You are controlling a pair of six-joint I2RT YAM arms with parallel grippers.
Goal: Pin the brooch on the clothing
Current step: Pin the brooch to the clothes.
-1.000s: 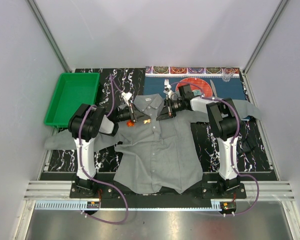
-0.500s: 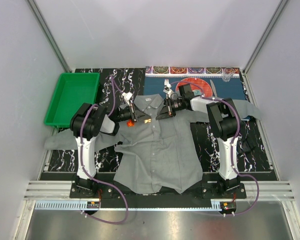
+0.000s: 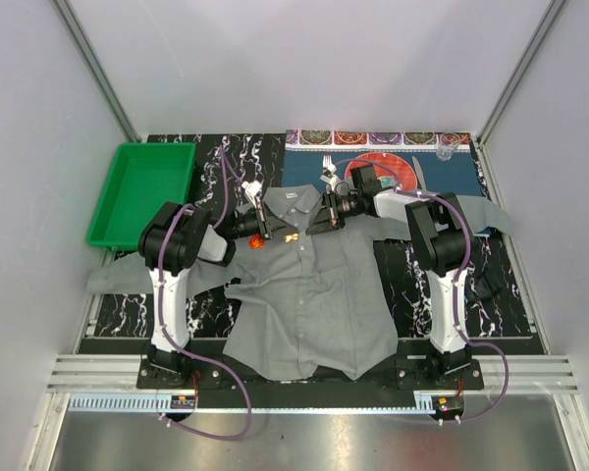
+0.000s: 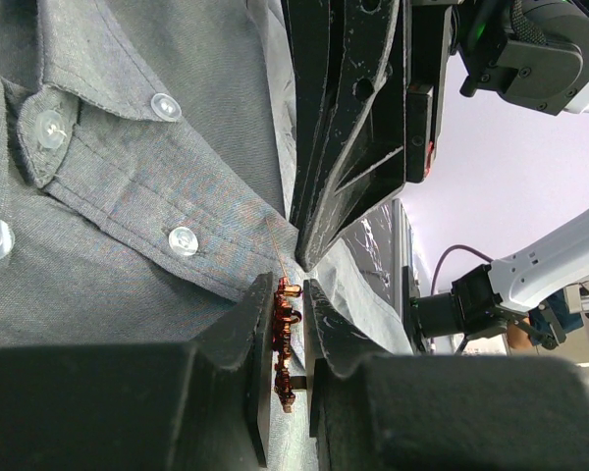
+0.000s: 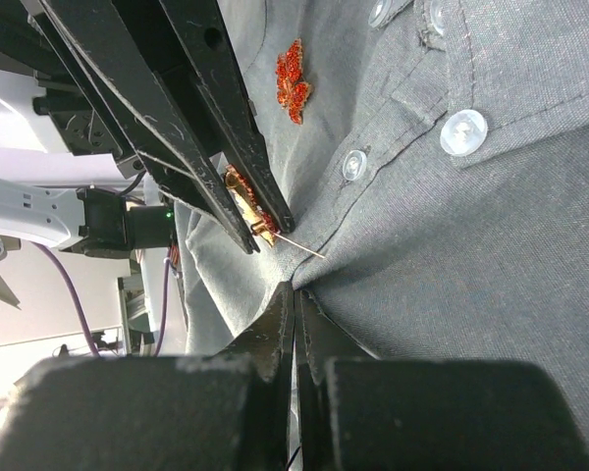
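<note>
The shirt (image 3: 309, 294) lies mid-frame in the top view, tray (image 3: 142, 191) upper left, placemat (image 3: 452, 177) upper right. At the collar, left gripper (image 4: 288, 294) pinches the brooch (image 4: 285, 343) — right gripper (image 5: 294, 299) opposite, pinching fabric.

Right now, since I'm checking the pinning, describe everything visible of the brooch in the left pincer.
The small coppery beaded brooch sits edge-on, clamped in the black left pincer. Its thin pin juts out, unfastened, towards a fold of the grey button-up shirt pinched by the right pincer. Whether it has pierced is unclear.
</note>
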